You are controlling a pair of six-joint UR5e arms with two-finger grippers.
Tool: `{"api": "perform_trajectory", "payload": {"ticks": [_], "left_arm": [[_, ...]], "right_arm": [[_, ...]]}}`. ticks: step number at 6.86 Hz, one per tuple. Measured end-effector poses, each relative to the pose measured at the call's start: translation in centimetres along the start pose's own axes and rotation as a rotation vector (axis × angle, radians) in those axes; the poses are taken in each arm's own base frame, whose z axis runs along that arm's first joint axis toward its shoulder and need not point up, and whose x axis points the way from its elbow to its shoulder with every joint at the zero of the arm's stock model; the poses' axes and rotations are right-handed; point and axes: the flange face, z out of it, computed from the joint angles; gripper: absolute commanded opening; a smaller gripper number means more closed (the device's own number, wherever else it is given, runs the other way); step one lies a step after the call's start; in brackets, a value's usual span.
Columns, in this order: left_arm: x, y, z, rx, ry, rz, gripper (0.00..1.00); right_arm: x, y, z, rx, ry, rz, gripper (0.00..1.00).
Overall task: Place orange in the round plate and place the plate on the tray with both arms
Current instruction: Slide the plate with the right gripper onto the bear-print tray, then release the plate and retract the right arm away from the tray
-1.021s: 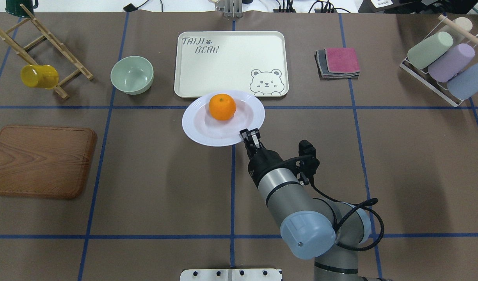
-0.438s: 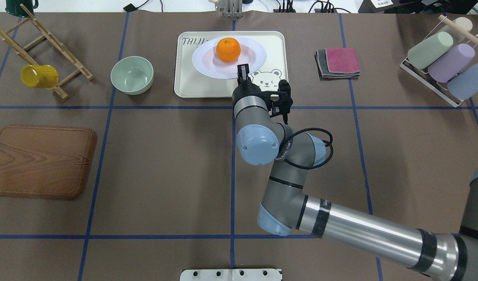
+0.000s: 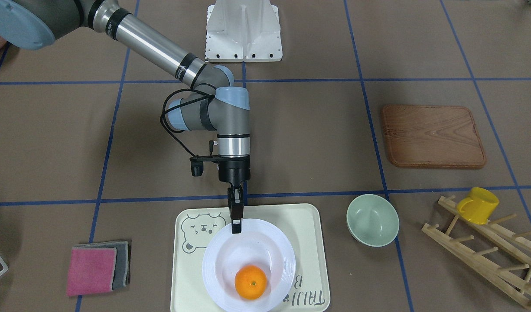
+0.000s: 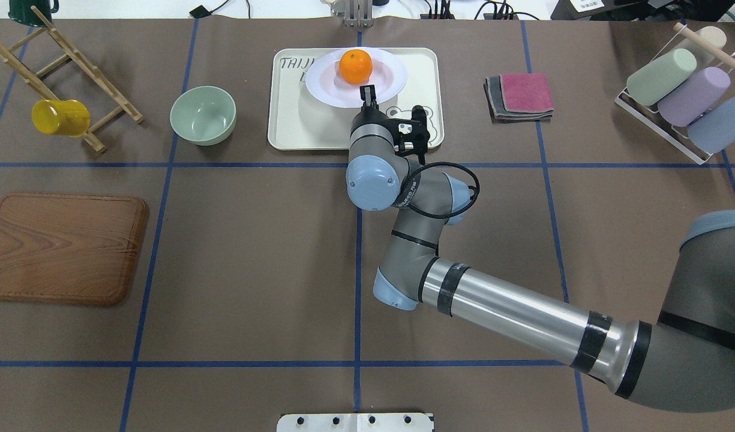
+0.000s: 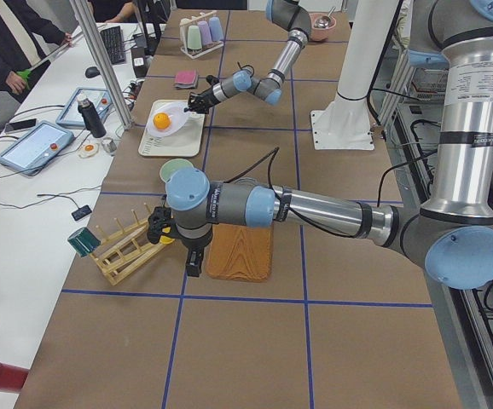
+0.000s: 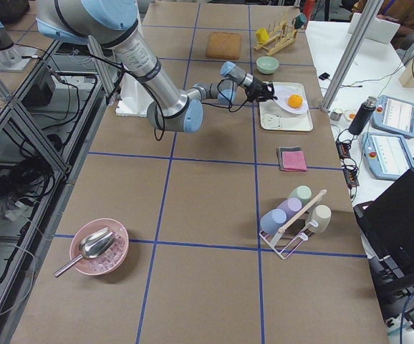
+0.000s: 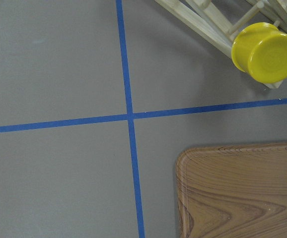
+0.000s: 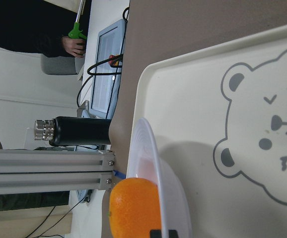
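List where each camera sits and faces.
Front-facing: opposite robot, facing it; right arm.
Overhead: behind robot, down; right arm over tray.
Exterior left: from robot's left; left arm near.
Exterior right: from robot's right; right arm near.
Left wrist: down; yellow cup, no body.
Right wrist: along tray; orange, round plate, jaws' tips.
Shared: orange, except left wrist.

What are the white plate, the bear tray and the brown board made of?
The plate looks like glazed ceramic or hard plastic: it is white and shiny. The tray seems to be matte cream plastic, smooth and even-coloured. The board looks like wood: brown grain lines show.
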Motion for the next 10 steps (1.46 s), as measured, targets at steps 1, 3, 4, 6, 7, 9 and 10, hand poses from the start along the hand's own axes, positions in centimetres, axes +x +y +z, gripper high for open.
{"api": "perform_trajectory", "payload": {"ticks": [1, 3, 4, 6, 7, 9, 10], "left_arm": [[0.1, 0.0, -0.1, 0.002, -0.001, -0.002, 0.99], [-0.2, 0.3, 0.1, 0.001, -0.005, 0.0, 0.99], [-0.6, 0.7, 0.5, 0.001, -0.006, 0.0, 0.99], [-1.3, 1.5, 1.1, 0.003, -0.007, 0.0, 0.99], [-1.5, 1.8, 1.3, 0.01, -0.009, 0.007, 0.99], [-2.3, 3.2, 1.8, 0.007, -0.02, 0.007, 0.99], [-2.6, 3.6, 2.0, 0.004, -0.04, 0.005, 0.99]], "right_arm": [[-0.3, -0.2, -0.5, -0.033, 0.017, -0.048, 1.0], [-1.3, -3.9, -4.7, -0.168, 0.075, -0.262, 1.0], [-3.1, -6.7, -6.6, -0.221, 0.148, -0.409, 1.0], [-8.0, -14.9, -9.7, -0.31, 0.33, -0.695, 1.0], [-10.2, -20.5, -10.7, -0.362, 0.4, -0.831, 1.0], [-13.3, -35.4, -10.5, -0.485, 0.508, -1.085, 1.0], [-13.2, -44.1, -10.7, -0.547, 0.538, -1.218, 1.0]]}}
